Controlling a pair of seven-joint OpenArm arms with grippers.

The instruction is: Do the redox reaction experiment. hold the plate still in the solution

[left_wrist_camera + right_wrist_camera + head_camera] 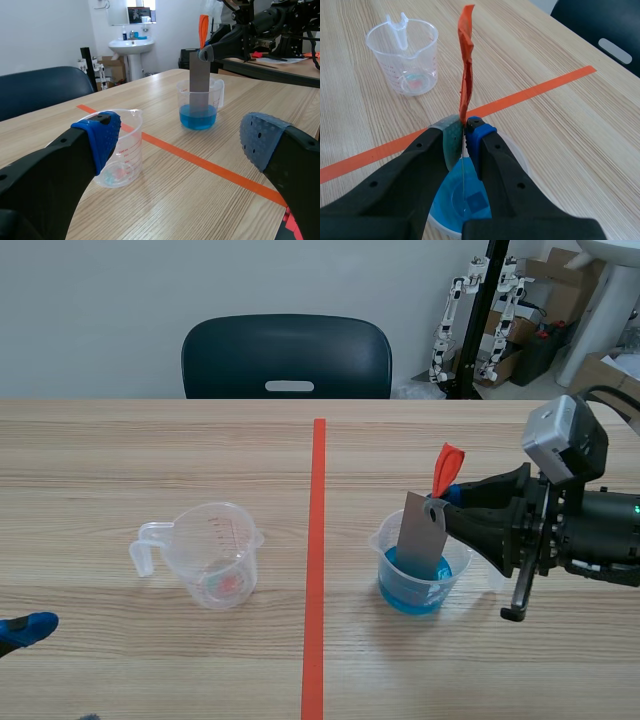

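Observation:
A grey metal plate (422,533) with an orange-red ribbon (446,468) at its top stands upright in a clear cup of blue solution (414,580), right of the tape line. Its lower end dips into the liquid. My right gripper (447,496) is shut on the plate's top edge, above the cup; in the right wrist view the ribbon (466,75) rises from between the pads (451,134) and the blue solution (460,197) lies below. The plate (198,80) and cup (198,106) also show ahead of my open left gripper (180,140), which rests low at the table's left edge (22,628).
An empty clear measuring cup (212,554) with a handle and a faint reddish residue stands left of the orange tape line (316,570). A dark chair (287,357) sits behind the table's far edge. Boxes and stands fill the back right.

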